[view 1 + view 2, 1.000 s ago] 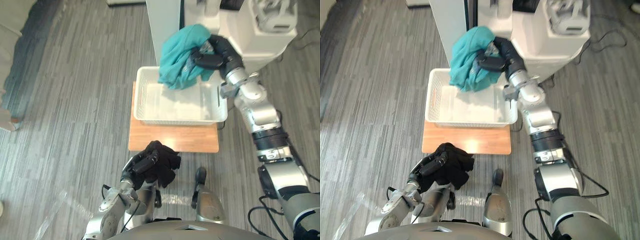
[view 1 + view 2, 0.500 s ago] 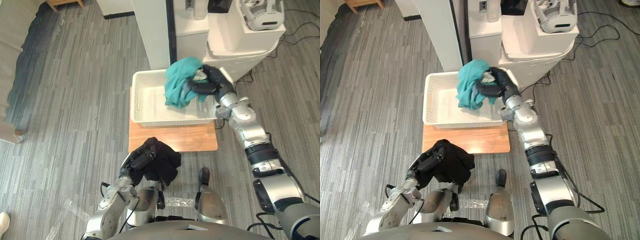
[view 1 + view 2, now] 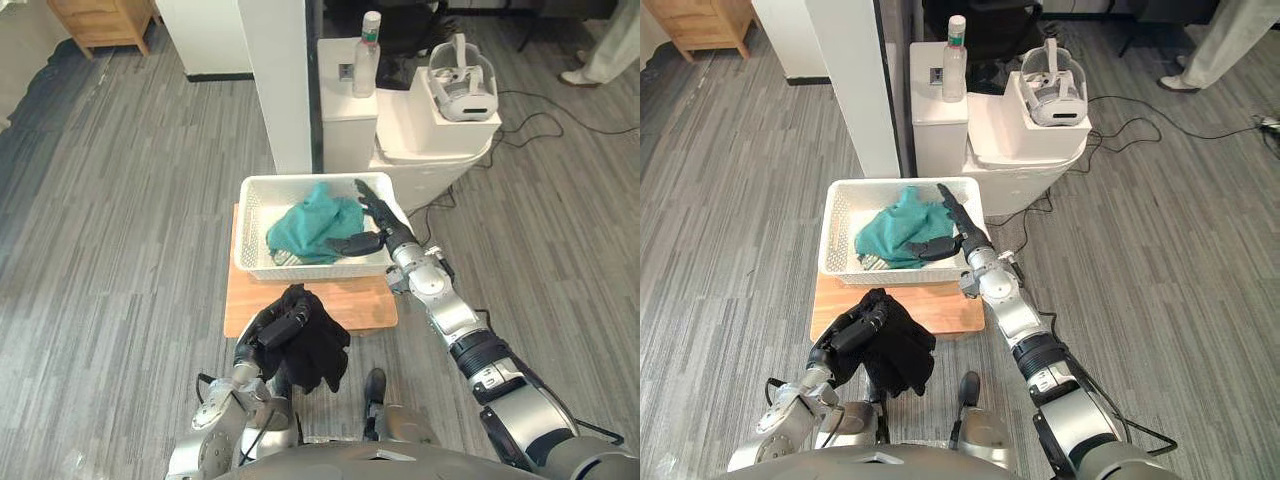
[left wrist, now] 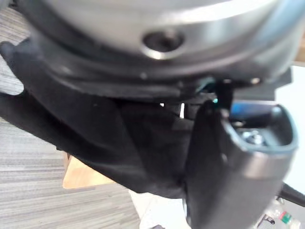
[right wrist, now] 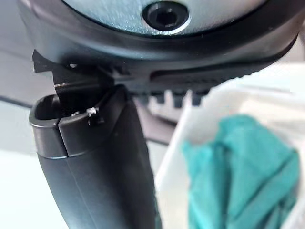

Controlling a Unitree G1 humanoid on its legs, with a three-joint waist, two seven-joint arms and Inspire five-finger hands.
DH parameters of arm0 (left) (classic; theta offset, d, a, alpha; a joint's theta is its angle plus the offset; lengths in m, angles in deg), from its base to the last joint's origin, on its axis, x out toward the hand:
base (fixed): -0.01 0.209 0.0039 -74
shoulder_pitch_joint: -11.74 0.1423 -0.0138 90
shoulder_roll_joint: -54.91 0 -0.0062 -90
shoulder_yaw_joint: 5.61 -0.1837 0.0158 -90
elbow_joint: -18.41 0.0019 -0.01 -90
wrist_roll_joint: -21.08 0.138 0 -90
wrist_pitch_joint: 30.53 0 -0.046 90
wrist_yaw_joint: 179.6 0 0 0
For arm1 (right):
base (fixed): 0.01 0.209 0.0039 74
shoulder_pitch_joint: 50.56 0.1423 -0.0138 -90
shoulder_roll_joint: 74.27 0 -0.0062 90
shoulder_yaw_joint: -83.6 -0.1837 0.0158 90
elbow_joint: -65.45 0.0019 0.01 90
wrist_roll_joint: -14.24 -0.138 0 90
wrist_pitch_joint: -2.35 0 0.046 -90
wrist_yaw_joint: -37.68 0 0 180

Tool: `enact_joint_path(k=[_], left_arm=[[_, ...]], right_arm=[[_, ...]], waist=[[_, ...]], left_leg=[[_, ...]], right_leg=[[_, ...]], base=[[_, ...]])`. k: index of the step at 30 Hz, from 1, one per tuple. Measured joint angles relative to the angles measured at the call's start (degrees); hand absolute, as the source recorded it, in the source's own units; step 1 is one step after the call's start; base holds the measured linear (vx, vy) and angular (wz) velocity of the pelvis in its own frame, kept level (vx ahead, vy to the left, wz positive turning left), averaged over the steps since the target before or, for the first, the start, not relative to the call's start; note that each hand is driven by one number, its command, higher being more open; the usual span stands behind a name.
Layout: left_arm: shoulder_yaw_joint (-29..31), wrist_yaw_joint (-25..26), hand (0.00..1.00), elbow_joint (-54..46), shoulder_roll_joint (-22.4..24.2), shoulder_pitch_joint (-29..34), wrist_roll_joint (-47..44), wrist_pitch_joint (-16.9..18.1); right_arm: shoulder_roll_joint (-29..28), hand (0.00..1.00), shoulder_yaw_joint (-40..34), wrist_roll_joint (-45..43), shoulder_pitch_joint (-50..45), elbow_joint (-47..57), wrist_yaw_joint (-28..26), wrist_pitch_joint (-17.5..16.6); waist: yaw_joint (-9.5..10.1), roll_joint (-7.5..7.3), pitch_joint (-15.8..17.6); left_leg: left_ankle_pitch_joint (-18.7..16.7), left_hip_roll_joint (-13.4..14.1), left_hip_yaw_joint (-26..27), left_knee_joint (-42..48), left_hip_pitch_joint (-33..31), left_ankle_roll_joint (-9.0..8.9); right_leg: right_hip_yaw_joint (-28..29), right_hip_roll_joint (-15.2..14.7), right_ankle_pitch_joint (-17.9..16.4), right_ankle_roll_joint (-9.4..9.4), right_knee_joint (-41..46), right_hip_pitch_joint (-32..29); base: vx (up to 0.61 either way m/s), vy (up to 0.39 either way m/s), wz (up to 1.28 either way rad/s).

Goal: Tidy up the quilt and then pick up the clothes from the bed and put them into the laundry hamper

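Note:
A teal garment (image 3: 312,228) lies loose inside the white laundry hamper (image 3: 247,222), which rests on a low wooden stand (image 3: 240,305). Over the hamper's right end my right hand (image 3: 368,218) is open, fingers straight and thumb spread, holding nothing; the teal cloth (image 5: 238,171) shows past it in the right wrist view. In front of the stand my left hand (image 3: 272,333) is shut on a black garment (image 3: 318,345), which hangs bunched from its curled fingers; the same black garment (image 4: 100,138) fills the left wrist view.
Behind the hamper stand a white pillar (image 3: 275,80) and a white cabinet (image 3: 400,130) bearing a bottle (image 3: 366,68) and a headset (image 3: 462,88). A wooden nightstand (image 3: 100,20) sits far left, a person's leg (image 3: 610,45) far right. Grey plank floor lies all around.
My right hand has opened and let the teal garment drop into the hamper. The camera has tilted up, so the whole scene sits lower. The left hand keeps the black garment.

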Motion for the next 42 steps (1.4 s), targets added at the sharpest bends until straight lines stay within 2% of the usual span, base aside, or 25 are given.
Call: enact_joint_path(k=[3,5,9,14,18,20,24,27,29,33,35,37,39,41,42], left_arm=[[0.6,0.0,0.00,0.0,0.0,0.1,0.0,1.4],[1.5,0.0,0.00,-1.1,0.1,0.2,0.1,1.4],[5.8,0.0,0.00,-10.2,0.5,1.2,1.5,1.5],[14.7,-1.5,0.00,-22.2,0.7,-1.1,1.4,2.7],[20.1,-0.8,0.00,-24.9,-0.5,-4.2,1.5,4.1],[21.1,1.8,0.00,-23.9,-4.8,-9.3,2.8,5.6],[22.1,6.0,0.00,-19.1,-11.2,-18.0,8.6,6.4],[22.9,7.9,0.00,-11.9,-13.7,-23.5,8.9,6.4],[22.9,8.5,0.00,-7.4,-14.3,-26.8,11.2,6.4],[22.1,9.6,0.00,1.1,-18.4,-32.2,15.6,6.3],[20.7,10.4,0.00,7.3,-21.6,-37.2,17.6,6.4],[19.8,10.4,0.00,11.3,-23.2,-39.9,17.5,6.4],[19.3,10.0,0.00,14.1,-23.5,-41.1,17.4,6.5],[18.0,7.3,0.00,16.7,-22.8,-41.1,17.2,6.3],[17.6,6.6,0.00,17.0,-22.1,-41.0,17.2,6.0]], right_arm=[[0.5,1.00,-1.8,0.1,-2.2,0.0,1.4,-0.4],[0.8,1.00,-2.9,0.1,-3.2,0.3,0.5,-0.3],[1.9,1.00,-8.8,-0.1,-6.1,2.1,0.6,3.3],[6.6,1.00,-24.8,-1.7,-7.7,2.2,3.0,7.6],[10.6,1.00,-32.5,-9.9,-9.7,-3.4,2.8,8.3],[12.5,1.00,-33.9,-14.4,-11.1,-11.6,0.5,8.6],[12.0,1.00,-34.2,-17.1,-16.0,-19.2,-5.3,9.4],[9.1,1.00,-34.3,-19.2,-21.3,-21.1,-9.9,9.4],[6.8,1.00,-34.6,-19.2,-24.8,-21.2,-12.2,9.2],[1.3,1.00,-34.8,-19.0,-31.1,-21.3,-15.1,7.7],[-2.0,1.00,-34.1,-18.9,-35.6,-21.3,-16.2,6.6],[-3.5,1.00,-33.2,-18.4,-37.9,-21.2,-16.4,6.0],[-4.5,1.00,-32.6,-18.1,-39.6,-21.2,-16.9,5.2],[-5.6,1.00,-32.5,-18.1,-41.0,-21.2,-16.9,4.0],[-5.7,1.00,-32.4,-18.1,-41.2,-21.2,-16.9,3.8]], waist=[[0.17,-0.47,-2.2],[-0.03,-0.61,-3.0],[-0.54,-1.11,-4.5],[-1.63,-1.05,-5.8],[-3.34,-0.74,-8.2],[-3.67,-0.67,-8.6],[-5.00,0.05,-9.0],[-6.12,0.78,-9.6],[-6.60,0.72,-9.7],[-7.92,-0.32,-10.5],[-9.07,-1.81,-11.6],[-9.27,-2.53,-12.7],[-9.49,-2.84,-13.3],[-10.94,-2.78,-13.3],[-11.02,-2.69,-13.3]], left_leg=[[0.0,0.3,0.0,0.0,0.1,-0.24],[-0.2,0.3,0.2,0.0,0.3,-0.44],[-0.4,0.3,0.8,0.0,1.0,-0.81],[-0.8,0.2,2.3,0.0,1.9,-0.76],[-1.3,0.2,3.4,0.0,2.3,-0.81],[-1.5,0.4,4.3,0.0,3.0,-1.01],[-1.5,0.6,5.2,0.0,3.2,-1.04],[-1.7,0.9,6.6,0.0,4.1,-1.39],[-1.8,1.1,7.1,0.0,4.3,-1.43],[-2.1,1.2,9.0,-0.2,5.0,-1.52],[-3.0,1.3,10.1,-0.3,5.2,-1.66],[-3.4,1.5,12.1,-0.3,5.2,-1.83],[-3.8,1.5,13.7,-0.3,5.5,-1.91],[-4.2,1.5,14.7,-0.3,5.8,-2.17],[-4.3,1.5,14.9,-0.3,5.8,-2.18]], right_leg=[[-1.2,0.0,0.0,-0.06,-0.2,0.1],[-1.3,0.0,0.1,-0.16,-0.1,0.2],[-1.0,0.1,0.3,-0.08,-0.1,0.4],[0.3,0.1,0.8,0.52,0.0,0.3],[1.4,0.1,0.7,0.54,-0.3,0.0],[2.4,0.3,0.7,0.49,-0.3,0.1],[3.1,0.6,0.8,0.40,-0.3,0.1],[4.4,1.0,1.2,0.09,-0.3,0.2],[4.9,1.2,1.3,-0.08,-0.3,0.2],[6.5,1.5,1.6,-0.08,-0.3,0.1],[7.3,1.6,1.6,-0.03,-0.3,-0.1],[7.1,1.5,1.5,-0.15,-0.3,-1.0],[6.9,1.2,1.9,-0.29,0.0,-1.6],[7.0,1.1,2.2,-0.40,0.1,-1.6],[7.1,1.1,2.2,-0.43,0.1,-1.8]], base=[[0.00,0.000,0.00],[0.01,0.000,-0.02],[0.02,0.006,-0.08],[0.02,0.016,-0.15],[0.04,0.019,-0.15],[0.02,0.011,-0.22],[0.02,0.002,-0.12],[0.03,0.006,-0.21],[0.01,0.000,-0.17],[-0.01,0.013,-0.22],[-0.01,0.020,-0.20],[0.00,0.024,-0.43],[0.03,0.026,-0.42],[0.05,0.018,-0.14],[0.05,0.015,-0.11]])
